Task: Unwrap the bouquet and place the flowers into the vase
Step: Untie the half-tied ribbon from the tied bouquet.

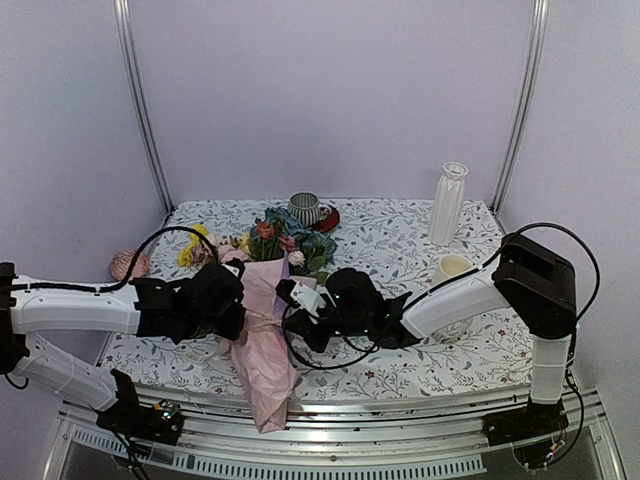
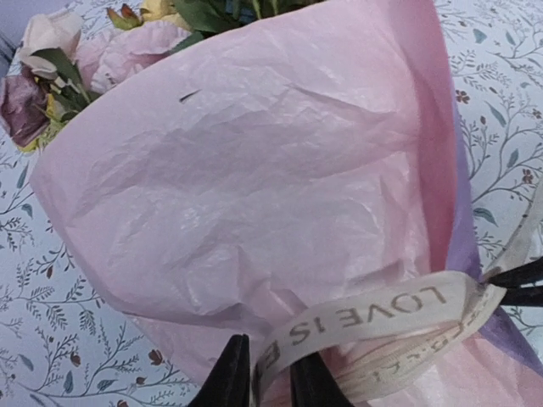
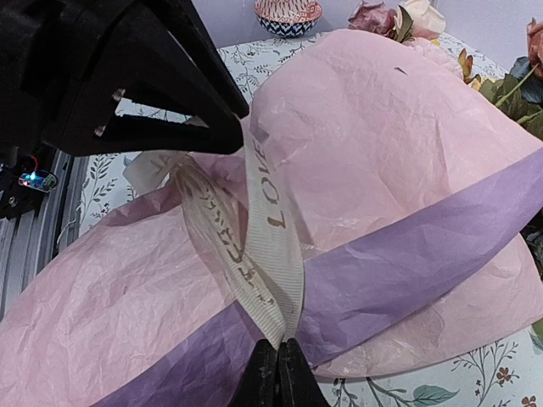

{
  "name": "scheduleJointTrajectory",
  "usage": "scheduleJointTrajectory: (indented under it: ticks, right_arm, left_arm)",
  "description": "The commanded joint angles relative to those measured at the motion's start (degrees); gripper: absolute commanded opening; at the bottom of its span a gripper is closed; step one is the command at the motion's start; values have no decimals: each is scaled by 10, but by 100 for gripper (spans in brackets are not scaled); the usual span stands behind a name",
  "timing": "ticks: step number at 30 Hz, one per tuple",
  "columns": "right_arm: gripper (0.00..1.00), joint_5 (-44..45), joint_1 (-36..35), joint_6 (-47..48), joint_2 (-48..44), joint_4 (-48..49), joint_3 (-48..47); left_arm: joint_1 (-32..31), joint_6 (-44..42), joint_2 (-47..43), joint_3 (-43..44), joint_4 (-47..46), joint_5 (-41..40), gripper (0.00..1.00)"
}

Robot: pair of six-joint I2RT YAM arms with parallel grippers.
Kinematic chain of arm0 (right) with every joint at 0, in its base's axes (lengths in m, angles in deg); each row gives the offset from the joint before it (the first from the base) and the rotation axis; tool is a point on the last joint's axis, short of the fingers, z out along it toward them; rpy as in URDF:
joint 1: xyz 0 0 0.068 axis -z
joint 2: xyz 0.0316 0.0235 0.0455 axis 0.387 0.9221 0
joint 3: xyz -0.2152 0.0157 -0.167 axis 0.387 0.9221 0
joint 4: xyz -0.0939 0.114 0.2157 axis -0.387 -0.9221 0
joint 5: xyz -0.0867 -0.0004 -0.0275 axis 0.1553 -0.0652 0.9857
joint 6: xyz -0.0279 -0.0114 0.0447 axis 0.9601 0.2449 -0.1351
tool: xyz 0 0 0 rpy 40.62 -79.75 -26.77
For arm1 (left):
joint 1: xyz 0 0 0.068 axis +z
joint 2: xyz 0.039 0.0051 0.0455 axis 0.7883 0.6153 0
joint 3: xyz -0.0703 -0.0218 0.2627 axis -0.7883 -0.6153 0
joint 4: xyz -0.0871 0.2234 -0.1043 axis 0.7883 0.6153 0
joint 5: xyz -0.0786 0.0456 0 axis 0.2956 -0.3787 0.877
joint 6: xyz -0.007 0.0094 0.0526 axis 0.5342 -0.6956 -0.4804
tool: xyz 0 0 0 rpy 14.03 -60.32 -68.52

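Left end effector (image 2: 270, 373) straddling beige ribbon (image 2: 365, 318), jaws narrowly apart, grip unclear. Right end effector (image 3: 277, 373) clenched on same ribbon. Bouquet (image 1: 262, 330) lying lower centre on bench (image 1: 400, 230), blooms (image 1: 275, 238) pointing away; white vase (image 1: 448, 203) upper right.

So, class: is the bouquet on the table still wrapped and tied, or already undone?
Still wrapped and tied. The pink paper encloses the bouquet, and the ribbon still circles it, with flowers showing only at the far end.

Cream mug (image 1: 452, 267), striped cup (image 1: 304, 208), red-patterned pot (image 1: 128, 264) on floral tablecloth (image 1: 400, 235).
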Motion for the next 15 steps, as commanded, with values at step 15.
scheduleJointTrajectory:
  ticks: [15]
  right_arm:
    - [4, 2, -1, -3, -28, 12, 8]
  left_arm:
    - [75, 48, -33, -24, 20, -39, 10]
